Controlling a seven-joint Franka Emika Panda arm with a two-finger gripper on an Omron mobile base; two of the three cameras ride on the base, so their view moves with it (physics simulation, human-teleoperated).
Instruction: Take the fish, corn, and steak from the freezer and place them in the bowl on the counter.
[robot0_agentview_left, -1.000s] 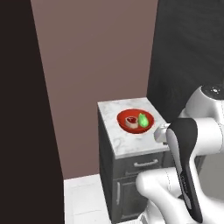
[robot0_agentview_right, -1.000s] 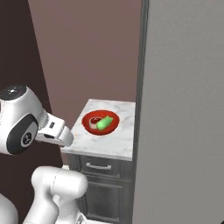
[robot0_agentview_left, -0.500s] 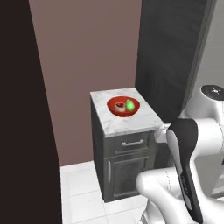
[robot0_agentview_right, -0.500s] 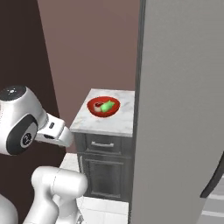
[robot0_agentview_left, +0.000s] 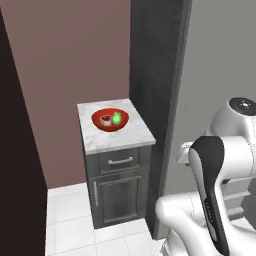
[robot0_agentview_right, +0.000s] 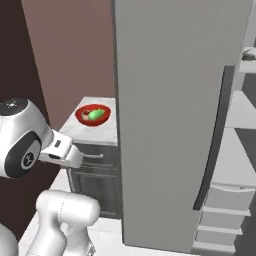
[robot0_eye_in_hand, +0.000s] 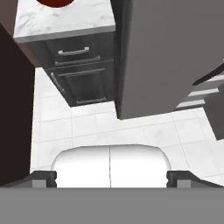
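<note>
- Red bowl (robot0_agentview_left: 110, 120) on the marble counter (robot0_agentview_left: 116, 138) holds a green item and a steak piece (small, blurry).
- Freezer (robot0_agentview_right: 170, 125) door ajar.
- Gripper (robot0_eye_in_hand: 110, 177) jaws spread, holding nothing.

Both base views flank the counter (robot0_agentview_left: 116, 141); hand view looks down.

Mauve-brown back wall (robot0_agentview_left: 75, 55); white tiled floor (robot0_eye_in_hand: 144, 131); dark panel (robot0_agentview_left: 17, 165) at left.

White tiled floor (robot0_agentview_left: 70, 212) meets a plain brown wall (robot0_agentview_left: 75, 55).
</note>
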